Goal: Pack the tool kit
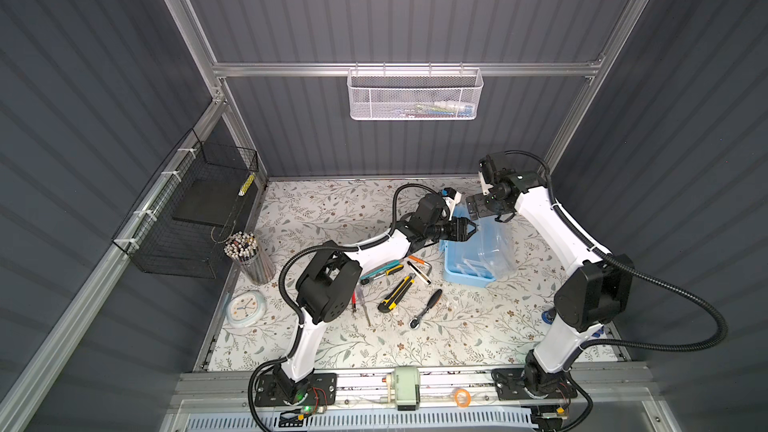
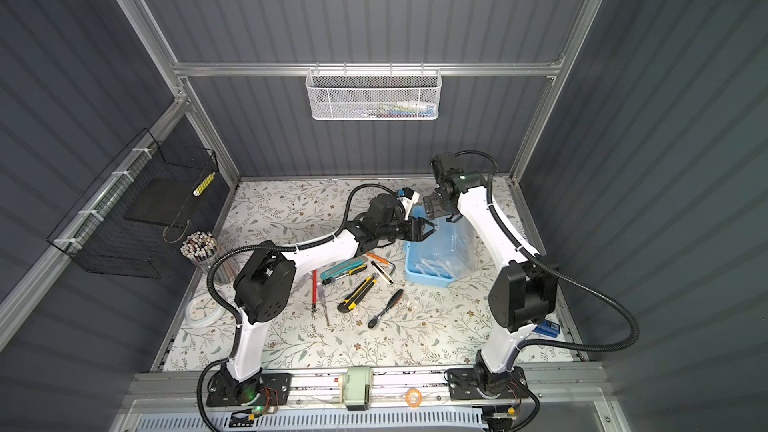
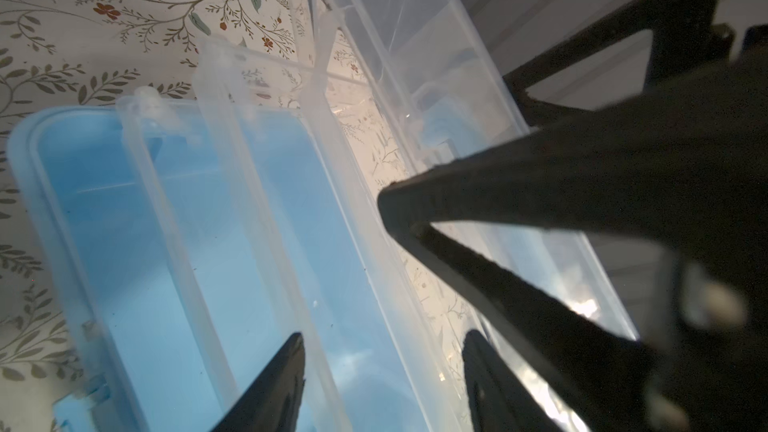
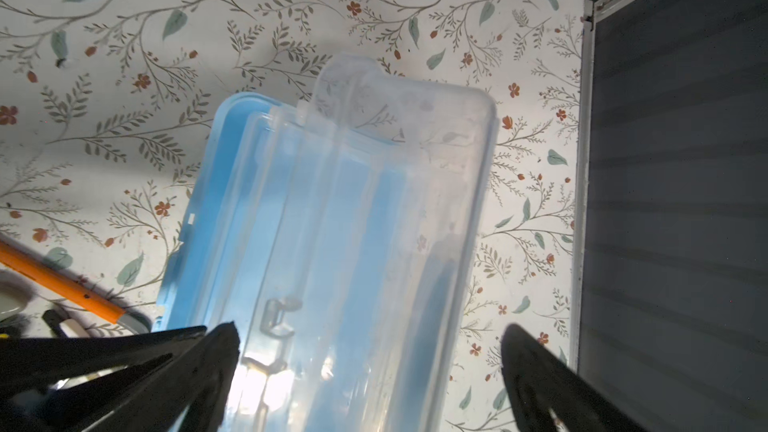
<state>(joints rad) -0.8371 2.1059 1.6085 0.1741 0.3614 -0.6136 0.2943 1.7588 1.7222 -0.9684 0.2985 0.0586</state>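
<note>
Left wrist view: left pincer point(image 3: 383, 334) is about half open and grips nothing I can see. A clear strip of plastic runs between its fingers; I can't tell if they touch it. It sits over the far end of the tool kit box point(image 1: 465, 280). That box stands on the table point(image 1: 332, 209) right of centre, long axis running far-to-near, roughly away from the arm bases. Its clear lid point(image 1: 496, 243) is swung up and leans off the right long side, so the inside is reachable from above and from the left. Next out, right pincer point(image 4: 370, 328) is spread wide and empty, above the same far end with the lid under it.

Everything to pack lies on the table left-and-near of the box:
- orange-handled tool with a bent metal end just beside the left wall
- yellow-black knife point(image 1: 397, 288) and ratchet point(image 1: 426, 307) further out
- red screwdriver point(image 1: 354, 301) furthest left

My read: left arm is nearer and has to come back toward its own base. Knife and ratchet lie diagonal, so the wrist should turn to close across that axis.
</note>
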